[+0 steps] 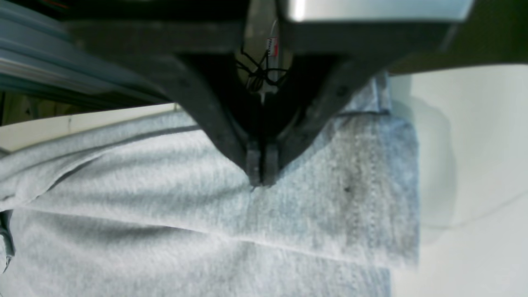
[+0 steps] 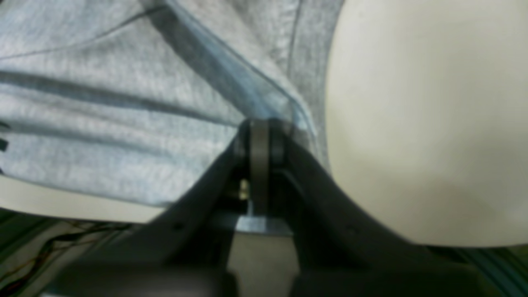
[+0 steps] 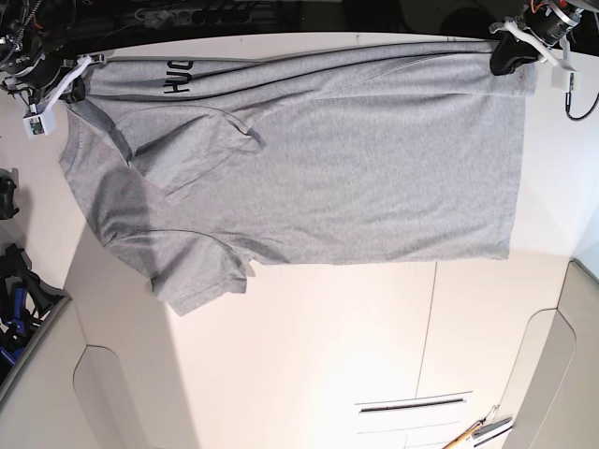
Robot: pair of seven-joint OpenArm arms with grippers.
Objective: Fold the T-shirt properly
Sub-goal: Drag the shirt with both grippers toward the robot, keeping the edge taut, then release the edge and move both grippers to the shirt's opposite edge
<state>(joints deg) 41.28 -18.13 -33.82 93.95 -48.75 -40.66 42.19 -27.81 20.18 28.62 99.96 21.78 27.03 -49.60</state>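
Observation:
The light grey T-shirt lies spread across the white table, hem to the right, sleeves to the left. Its far edge is folded over, showing dark lettering. At the far right corner near the hem, my left gripper is shut, and its fingertips pinch the grey cloth. At the far left shoulder end, my right gripper is also shut. The right wrist view shows this gripper clamped on a folded edge of the T-shirt. One sleeve sticks out toward the front.
The table's far edge runs just behind both grippers. Cables and dark equipment sit beyond it. Blue and black gear stands off the table's left side. A pen-like tool lies at the front right, beside a slot in the tabletop.

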